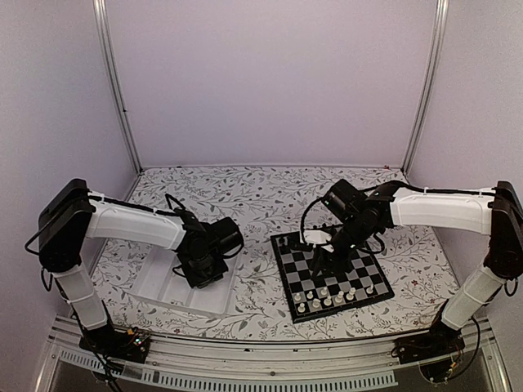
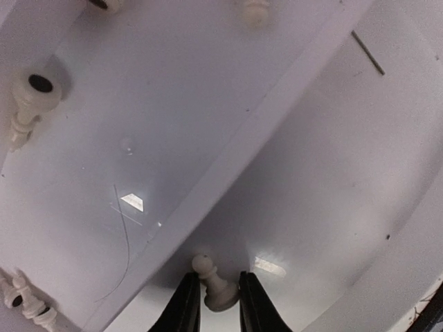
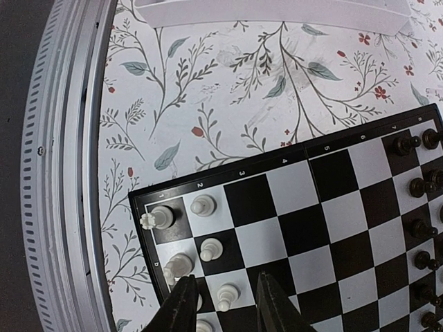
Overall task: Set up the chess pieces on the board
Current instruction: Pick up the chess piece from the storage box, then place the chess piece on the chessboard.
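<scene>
- Inside the tray, white pawn's head points toward the divider; left claw flanks its base, grip unclear.
- Right claw spread over board.

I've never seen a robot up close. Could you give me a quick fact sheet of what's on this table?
Surface: table with a floral cover
Board: chessboard, white pieces on its near rows, black pieces at the far side
Tray: white tray holding loose white pieces
Left gripper: down in the tray, fingers either side of a white pawn; firm grip unclear
Right gripper: open over the board's white end, holding nothing
</scene>
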`<state>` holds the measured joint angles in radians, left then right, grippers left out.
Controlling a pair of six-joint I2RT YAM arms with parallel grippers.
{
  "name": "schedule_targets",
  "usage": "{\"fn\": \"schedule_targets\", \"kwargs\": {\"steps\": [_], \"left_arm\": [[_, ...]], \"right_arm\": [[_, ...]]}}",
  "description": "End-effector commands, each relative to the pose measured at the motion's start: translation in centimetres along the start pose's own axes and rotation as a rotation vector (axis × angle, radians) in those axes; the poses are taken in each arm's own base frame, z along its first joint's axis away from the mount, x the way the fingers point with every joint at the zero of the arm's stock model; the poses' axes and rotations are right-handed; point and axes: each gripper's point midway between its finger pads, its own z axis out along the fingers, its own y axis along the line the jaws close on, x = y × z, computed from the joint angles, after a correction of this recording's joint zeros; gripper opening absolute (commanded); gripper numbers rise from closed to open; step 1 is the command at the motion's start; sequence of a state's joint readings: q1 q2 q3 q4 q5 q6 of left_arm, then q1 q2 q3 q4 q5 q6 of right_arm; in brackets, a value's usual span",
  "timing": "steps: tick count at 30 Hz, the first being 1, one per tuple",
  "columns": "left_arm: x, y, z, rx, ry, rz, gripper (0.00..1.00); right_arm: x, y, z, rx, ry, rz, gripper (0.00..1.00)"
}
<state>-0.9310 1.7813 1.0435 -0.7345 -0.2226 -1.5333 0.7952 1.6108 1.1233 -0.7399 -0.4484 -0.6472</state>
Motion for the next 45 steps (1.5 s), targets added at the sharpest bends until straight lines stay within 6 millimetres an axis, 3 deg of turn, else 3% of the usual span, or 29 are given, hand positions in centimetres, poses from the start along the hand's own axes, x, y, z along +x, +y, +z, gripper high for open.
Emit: {"fn": "schedule_targets", "kwargs": {"steps": [1, 8, 17, 19, 23, 26, 30, 38, 45], "left_arm": [[0.4, 0.8, 2.6, -0.055, 0.022, 0.111, 0.2], [0.5, 1.2, 2.3, -0.102, 0.029, 0.374, 0.06], [-0.6, -0.8, -1.2, 0.003, -0.141, 0.719, 0.02], [-0.7, -1.6, -1.7, 0.051, -0.174, 0.788, 0.0], [-0.8, -3.4, -2.9, 0.152, -0.241, 0.905, 0.0], [-0.7, -4.6, -4.2, 0.227, -0.303, 0.974, 0.0], [-0.5, -6.5, -7.2, 0.384, -0.391, 1.041, 0.0], [1.5, -9.0, -13.2, 0.704, -0.459, 1.099, 0.04], [3.5, -11.0, -15.2, 0.82, -0.446, 1.169, 0.05]], "right_arm": [[0.4, 0.2, 0.1, -0.011, 0.0, 0.013, 0.32], [0.2, 0.3, -0.8, 0.011, 0.004, 0.009, 0.32], [-1.1, -0.1, -2.3, 0.032, -0.033, -0.002, 0.32], [-2.0, -0.8, -2.7, 0.042, -0.061, 0.006, 0.32], [-4.3, -4.7, -4.5, 0.17, -0.151, 0.081, 0.32], [-5.7, -6.5, -6.2, 0.165, -0.243, 0.17, 0.32], [-7.4, -7.4, -7.2, 0.046, -0.336, 0.271, 0.32], [-8.9, -5.4, -3.3, -0.392, -0.356, 0.402, 0.36], [-10.8, -4.6, -3.5, -0.599, -0.416, 0.455, 0.41]]}}
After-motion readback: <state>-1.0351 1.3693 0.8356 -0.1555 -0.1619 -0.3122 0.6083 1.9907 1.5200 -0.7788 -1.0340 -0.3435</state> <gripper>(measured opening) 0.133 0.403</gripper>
